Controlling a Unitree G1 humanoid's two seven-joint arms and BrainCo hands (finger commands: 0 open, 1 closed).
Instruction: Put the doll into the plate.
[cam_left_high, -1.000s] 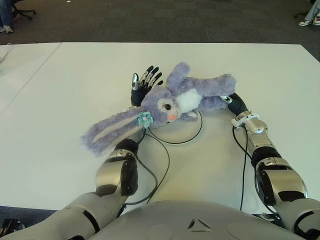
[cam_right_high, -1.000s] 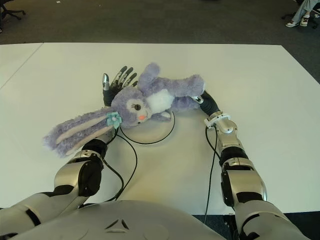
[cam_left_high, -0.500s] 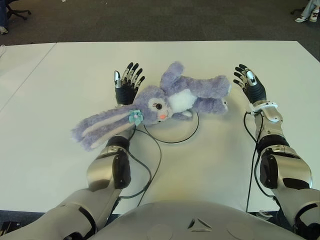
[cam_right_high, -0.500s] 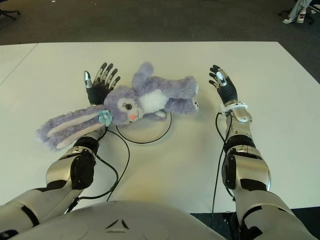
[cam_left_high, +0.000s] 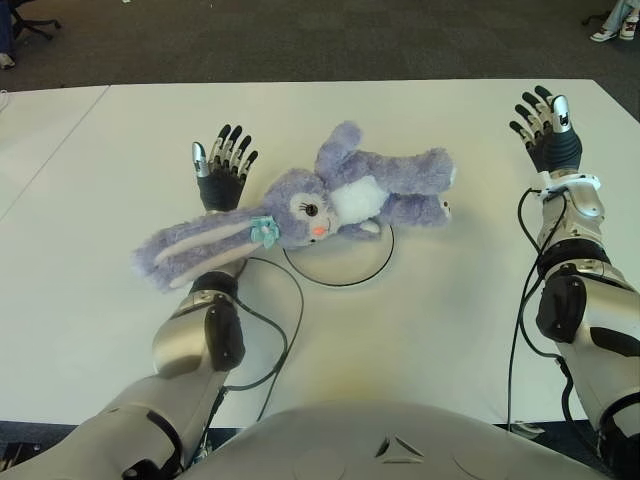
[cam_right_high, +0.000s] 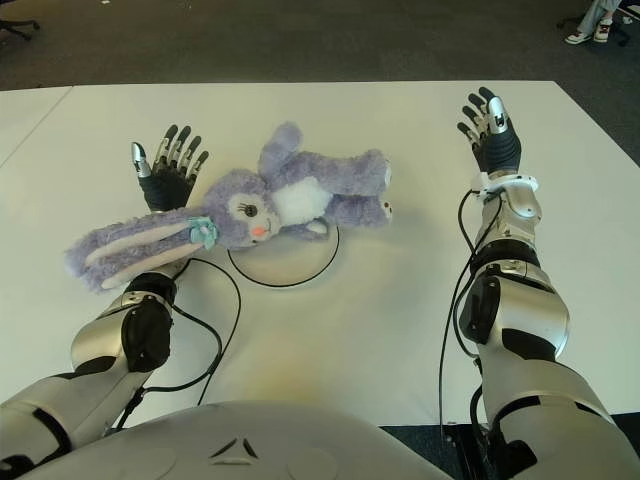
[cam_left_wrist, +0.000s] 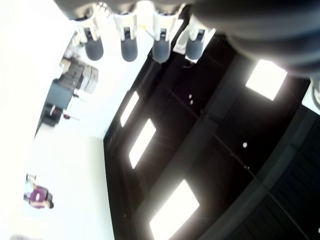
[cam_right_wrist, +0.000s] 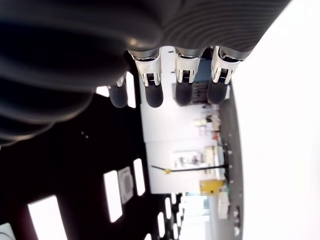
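Note:
A purple plush rabbit doll (cam_left_high: 345, 196) lies on its back across the far rim of a white round plate (cam_left_high: 338, 262) with a dark edge. Its long ears (cam_left_high: 195, 250) stretch left over my left forearm; its legs reach right of the plate. My left hand (cam_left_high: 222, 172) shows palm up with fingers spread, just left of the doll's head and holding nothing. My right hand (cam_left_high: 545, 125) is far to the right, palm up, fingers spread, well apart from the doll. Both wrist views show straight fingertips (cam_left_wrist: 128, 49) against the ceiling and part of the room.
The white table (cam_left_high: 420, 320) runs wide on all sides, and a second white table (cam_left_high: 40, 130) adjoins it on the left. Black cables (cam_left_high: 290, 320) trail from both wrists over the tabletop. Dark floor lies beyond the far edge.
Both hands drew apart, the left hand leftward, the right hand far to the right. The doll settled over the plate's far rim.

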